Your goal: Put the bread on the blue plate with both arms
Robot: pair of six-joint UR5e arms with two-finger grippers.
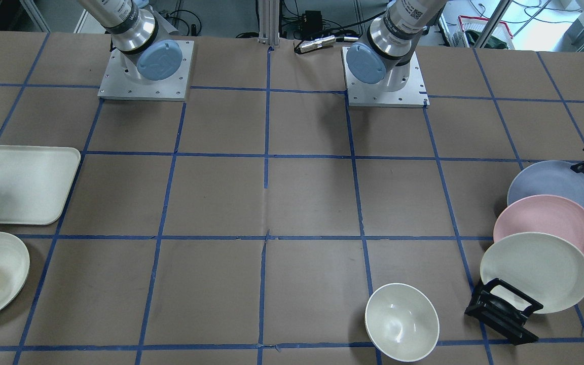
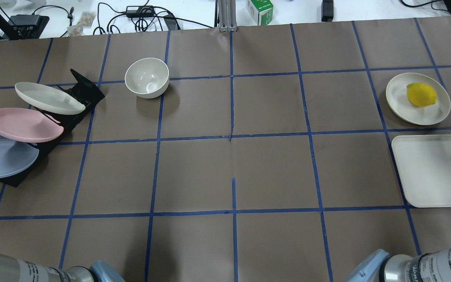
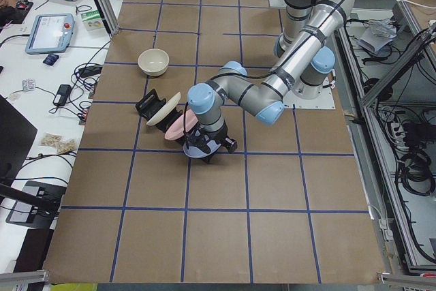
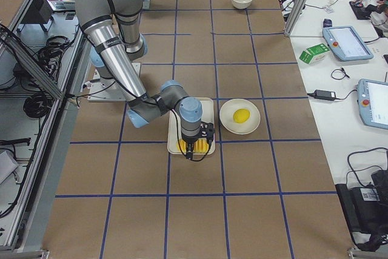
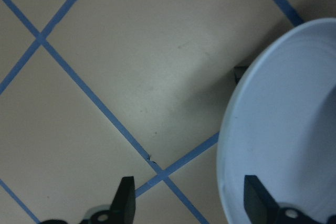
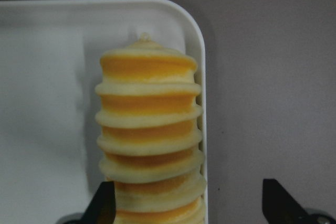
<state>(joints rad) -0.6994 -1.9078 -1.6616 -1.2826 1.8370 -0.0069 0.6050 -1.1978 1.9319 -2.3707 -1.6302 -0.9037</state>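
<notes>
Your left jaws are partway open and closing, one finger (image 5: pixel 125 203) over bare counter (image 2: pixel 233 168) and the other (image 5: pixel 257 200) over the face of the blue plate (image 5: pixel 283 129), so the plate's rim lies between them but is not pinched. Your right jaws are spread wider above the bread (image 6: pixel 149 140). The loaf sits close by one finger (image 6: pixel 104 205), while the other (image 6: pixel 278 205) hangs out past the rim of the white tray (image 6: pixel 47 77), over the counter. I judge that both arms are at the pre-grasp step and nothing is lifted yet. The bread lies lengthwise on the tray, right against the tray's edge. The blue plate leans in the black rack (image 2: pixel 84 92), in the slot nearest the robot, with the pink plate (image 2: pixel 22 124) overlapping it and the cream plate (image 2: pixel 47 98) beyond that. Next you will likely want to centre the right jaws on the loaf before closing — it is off-centre now, and the tray's raised rim sits just beside it, where a descending finger could catch. On the left, the pinch should take the plate's rim alone, and the plate should be drawn out away from the pink one so they do not drag. For setting down, the middle of the counter between rack and tray looks the most open. The white bowl (image 2: pixel 147 77) sits toward the far side, near the rack — the lemon (image 2: pixel 421 94) on its small plate sits beyond the tray.
</notes>
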